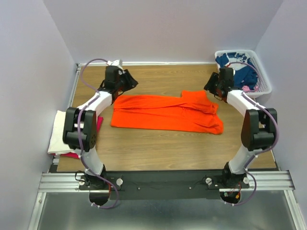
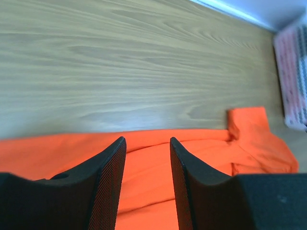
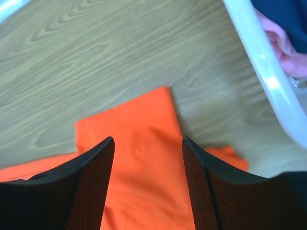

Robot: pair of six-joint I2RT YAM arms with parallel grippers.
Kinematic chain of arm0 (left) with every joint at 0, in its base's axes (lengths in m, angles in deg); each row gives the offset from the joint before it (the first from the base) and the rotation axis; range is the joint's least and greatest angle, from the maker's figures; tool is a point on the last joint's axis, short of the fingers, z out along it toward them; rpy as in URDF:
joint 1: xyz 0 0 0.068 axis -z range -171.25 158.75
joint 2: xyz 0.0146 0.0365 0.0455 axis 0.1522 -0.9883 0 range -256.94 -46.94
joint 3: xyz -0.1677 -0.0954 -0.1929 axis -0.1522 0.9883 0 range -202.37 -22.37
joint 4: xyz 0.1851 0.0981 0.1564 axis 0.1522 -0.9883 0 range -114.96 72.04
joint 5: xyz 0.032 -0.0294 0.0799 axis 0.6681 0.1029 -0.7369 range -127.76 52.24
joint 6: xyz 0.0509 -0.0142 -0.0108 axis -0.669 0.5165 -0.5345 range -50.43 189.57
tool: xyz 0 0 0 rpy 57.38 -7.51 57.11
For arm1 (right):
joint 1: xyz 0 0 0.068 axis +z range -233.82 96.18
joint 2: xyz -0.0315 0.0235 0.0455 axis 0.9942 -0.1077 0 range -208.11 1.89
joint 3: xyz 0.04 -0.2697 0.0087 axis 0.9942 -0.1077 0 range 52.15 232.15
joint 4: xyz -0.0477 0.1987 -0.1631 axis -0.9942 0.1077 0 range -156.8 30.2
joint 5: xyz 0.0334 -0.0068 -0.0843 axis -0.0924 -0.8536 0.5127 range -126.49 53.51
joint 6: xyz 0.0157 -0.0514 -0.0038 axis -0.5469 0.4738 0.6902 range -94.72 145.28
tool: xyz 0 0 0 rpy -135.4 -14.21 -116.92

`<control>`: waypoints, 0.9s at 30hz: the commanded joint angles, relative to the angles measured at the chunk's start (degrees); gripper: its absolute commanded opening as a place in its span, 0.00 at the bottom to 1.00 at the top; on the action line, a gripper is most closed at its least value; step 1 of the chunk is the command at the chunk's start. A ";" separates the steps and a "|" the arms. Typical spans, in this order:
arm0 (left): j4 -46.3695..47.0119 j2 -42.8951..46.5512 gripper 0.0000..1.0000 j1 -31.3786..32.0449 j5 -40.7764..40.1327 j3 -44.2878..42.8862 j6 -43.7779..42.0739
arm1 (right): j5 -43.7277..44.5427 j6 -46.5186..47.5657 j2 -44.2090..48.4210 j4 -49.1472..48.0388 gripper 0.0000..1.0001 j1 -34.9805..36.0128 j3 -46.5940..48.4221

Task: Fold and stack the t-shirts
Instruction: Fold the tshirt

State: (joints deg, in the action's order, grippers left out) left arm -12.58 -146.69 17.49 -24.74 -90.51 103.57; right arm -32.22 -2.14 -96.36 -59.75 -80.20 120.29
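The orange shirt (image 1: 165, 113) lay across the middle of the table (image 1: 158, 143) as a long flat band, its plain end to the left and its sleeve end to the right, where a flap was turned over on top. The left gripper (image 1: 125, 81) hung above the band's far left corner with its jaws moderately parted and nothing between them; in its wrist view only cloth and wood showed through the gap. The right gripper (image 1: 213, 85) hung above the far right corner near the basket (image 1: 266, 86), jaws spread wider, likewise empty. A cream shirt (image 1: 58, 132) sat on a magenta shirt (image 1: 72, 155) at the left edge, and a navy shirt (image 1: 242, 74) lay in the basket with a bit of pink cloth beside it. The lengthwise fold looked done, so the step in hand seemed to be the pause between folds. The next move would probably call for a crosswise fold: both grippers pinching the two corners of one end, lifting low, and laying that end over the other without dragging the layers apart, before the bundle goes onto the stack.
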 commanded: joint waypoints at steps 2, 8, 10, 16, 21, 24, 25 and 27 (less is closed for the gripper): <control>0.24 -8.26 0.50 4.88 7.81 -5.86 -2.01 | -1.02 2.28 -9.31 0.51 0.65 -0.45 7.17; -0.38 -11.88 0.50 8.05 11.41 -9.03 -1.65 | -3.04 2.02 -18.28 0.60 0.63 -0.37 11.74; -0.73 -11.61 0.50 8.23 12.73 -8.77 -1.83 | -3.92 2.19 -19.95 0.69 0.61 -0.37 12.37; -3.28 -8.37 0.49 8.23 13.26 -7.01 -3.94 | -6.20 1.76 -22.50 0.60 0.57 -0.37 12.37; -4.77 -6.08 0.49 8.23 14.05 -4.73 -4.38 | -7.52 1.32 -22.42 0.68 0.37 -0.19 12.63; -5.30 -4.85 0.49 7.97 14.06 -4.02 -5.26 | -8.75 1.14 -22.07 0.69 0.21 -0.28 12.98; -6.52 -4.24 0.49 7.79 13.97 -4.02 -5.52 | -8.93 1.05 -21.46 0.77 0.17 -0.28 12.81; -7.32 -3.27 0.49 7.35 14.23 -3.67 -6.13 | -9.28 0.79 -19.79 0.77 0.06 -0.28 12.63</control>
State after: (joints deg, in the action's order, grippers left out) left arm -17.30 -153.22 25.60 -12.37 -95.17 99.59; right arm -39.08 -0.87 -117.43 -59.86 -80.20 131.94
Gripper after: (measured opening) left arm 0.487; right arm 0.148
